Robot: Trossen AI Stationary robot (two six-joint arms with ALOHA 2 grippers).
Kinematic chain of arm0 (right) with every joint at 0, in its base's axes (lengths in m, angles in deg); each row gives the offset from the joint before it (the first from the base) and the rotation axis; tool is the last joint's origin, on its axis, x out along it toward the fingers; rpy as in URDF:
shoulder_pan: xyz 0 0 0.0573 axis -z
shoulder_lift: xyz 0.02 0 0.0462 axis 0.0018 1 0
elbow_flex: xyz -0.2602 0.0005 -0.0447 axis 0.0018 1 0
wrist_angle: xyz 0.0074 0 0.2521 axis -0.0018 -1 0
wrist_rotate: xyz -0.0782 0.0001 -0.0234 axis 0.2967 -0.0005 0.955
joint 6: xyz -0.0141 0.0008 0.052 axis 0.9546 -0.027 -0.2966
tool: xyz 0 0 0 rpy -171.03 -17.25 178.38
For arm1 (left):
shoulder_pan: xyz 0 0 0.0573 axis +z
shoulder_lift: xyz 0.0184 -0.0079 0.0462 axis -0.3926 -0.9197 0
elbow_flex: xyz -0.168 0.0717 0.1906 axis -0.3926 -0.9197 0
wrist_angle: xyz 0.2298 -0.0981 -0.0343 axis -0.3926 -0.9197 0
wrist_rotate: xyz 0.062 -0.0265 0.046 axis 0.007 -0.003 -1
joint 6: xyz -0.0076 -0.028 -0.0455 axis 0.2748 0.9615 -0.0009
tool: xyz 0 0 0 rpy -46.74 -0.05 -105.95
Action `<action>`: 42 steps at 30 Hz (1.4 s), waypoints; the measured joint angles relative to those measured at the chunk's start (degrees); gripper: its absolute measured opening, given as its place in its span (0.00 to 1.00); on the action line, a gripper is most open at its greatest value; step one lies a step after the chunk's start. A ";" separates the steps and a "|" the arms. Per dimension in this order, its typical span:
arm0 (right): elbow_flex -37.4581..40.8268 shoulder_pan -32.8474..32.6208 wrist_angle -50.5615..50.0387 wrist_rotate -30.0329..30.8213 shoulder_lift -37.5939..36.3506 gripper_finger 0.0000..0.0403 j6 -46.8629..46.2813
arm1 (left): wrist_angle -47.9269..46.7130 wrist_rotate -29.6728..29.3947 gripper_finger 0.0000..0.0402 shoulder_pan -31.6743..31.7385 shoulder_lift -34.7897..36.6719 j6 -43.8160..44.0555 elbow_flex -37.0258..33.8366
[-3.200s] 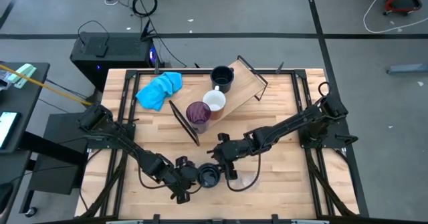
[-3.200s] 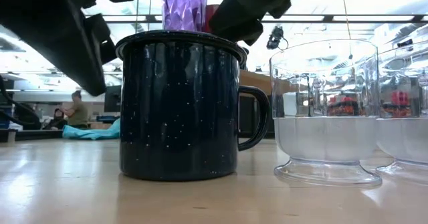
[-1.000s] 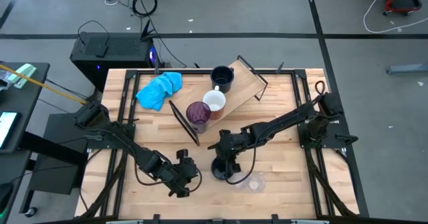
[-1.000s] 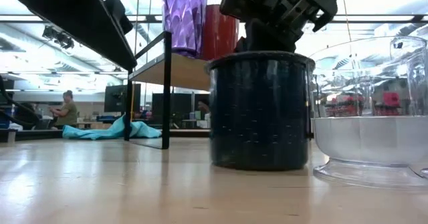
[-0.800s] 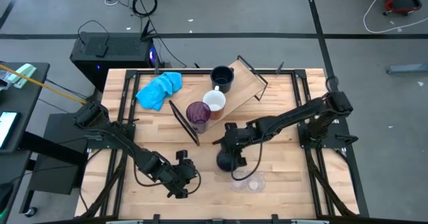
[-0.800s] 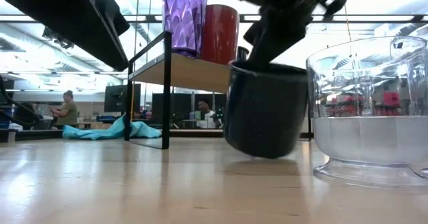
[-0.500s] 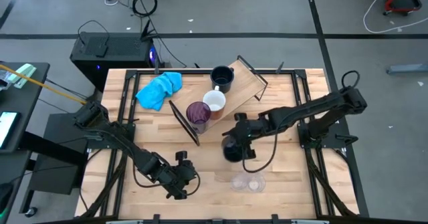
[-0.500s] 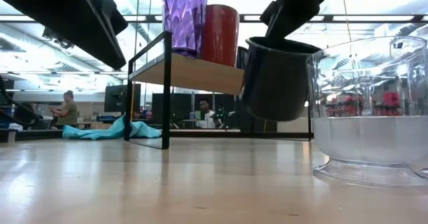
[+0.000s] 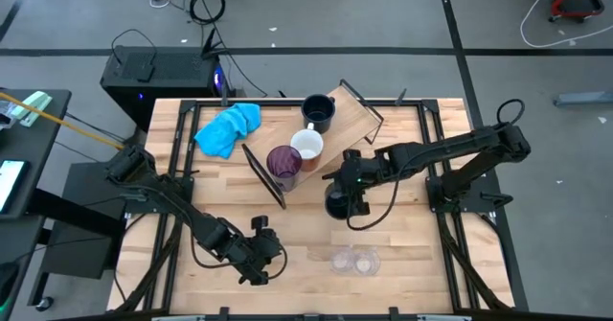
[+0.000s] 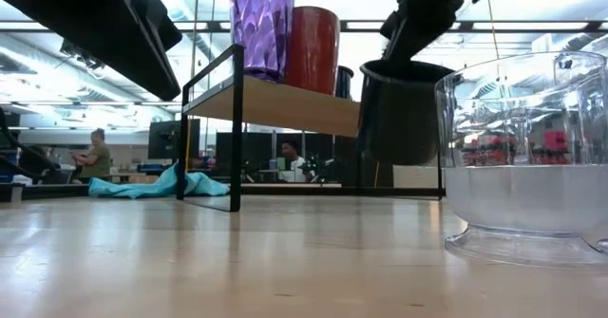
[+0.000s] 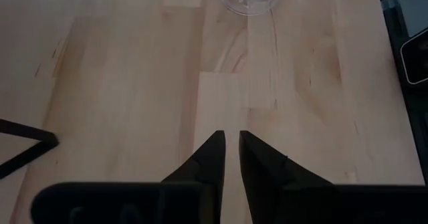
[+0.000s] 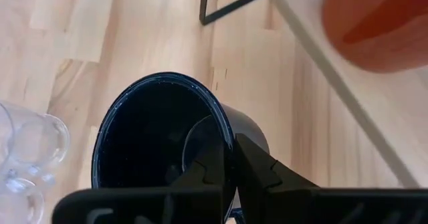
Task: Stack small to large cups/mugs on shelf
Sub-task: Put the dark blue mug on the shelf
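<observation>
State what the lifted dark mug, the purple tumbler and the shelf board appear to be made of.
Dark navy mug held by the right gripper: probably enamelled metal, judging by its thin rolled rim and glossy surface.
Purple tumbler: translucent faceted plastic or glass; light passes through it, so which one is unclear.
Shelf board: light wood with a matt, pale surface, on thin black frame ends that look like metal.

Right gripper point(image 9: 347, 189) mid-table, jaws clamped — left gripper point(image 9: 269, 257) low, jaws seemingly slightly parted.
</observation>
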 joint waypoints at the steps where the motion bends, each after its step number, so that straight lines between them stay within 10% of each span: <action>1: 0.00 0.12 0.02 -0.04 -0.57 0.04 0.00 | 0.00 0.07 0.14 0.00 0.00 0.01 0.00; 19: -0.80 11.74 -2.85 -4.83 -14.14 0.04 1.72 | 0.00 0.31 0.14 0.00 0.00 -0.43 0.00; 42: -12.31 33.75 -7.40 -23.47 -3.93 0.04 10.05 | -0.02 0.31 0.13 0.00 -0.02 -3.15 0.02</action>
